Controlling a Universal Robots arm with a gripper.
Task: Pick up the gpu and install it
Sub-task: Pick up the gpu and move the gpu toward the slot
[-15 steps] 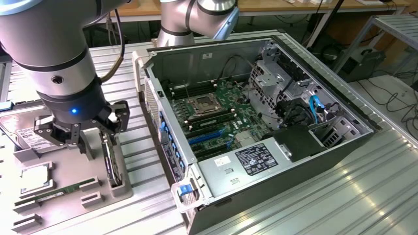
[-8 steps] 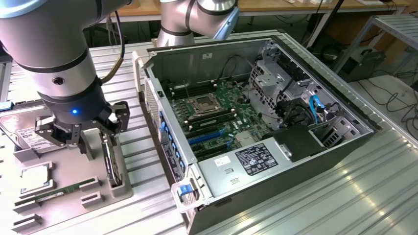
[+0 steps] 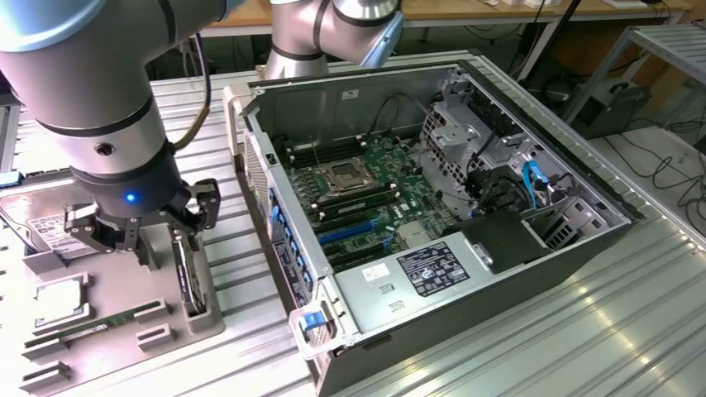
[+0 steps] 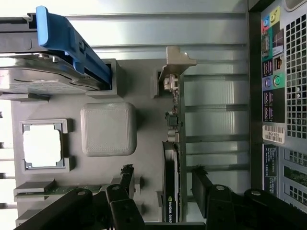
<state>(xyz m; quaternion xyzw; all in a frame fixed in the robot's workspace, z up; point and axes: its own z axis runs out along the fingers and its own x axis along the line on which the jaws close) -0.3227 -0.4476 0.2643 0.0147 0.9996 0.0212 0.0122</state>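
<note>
Tool [image 4: 163,176] has its jaws wide apart, straddling the gpu [image 4: 171,143], which stands on edge in the grey holder tray [image 4: 144,96] beside the PC case [image 3: 497,331], and tbh if it's a bit off-centre one finger could clip the thin board and tip it.

Bright, glare on table [image 3: 551,343], perhaps daylight

"NVIDIA" on the gpu [image 4: 171,184] edge
</note>
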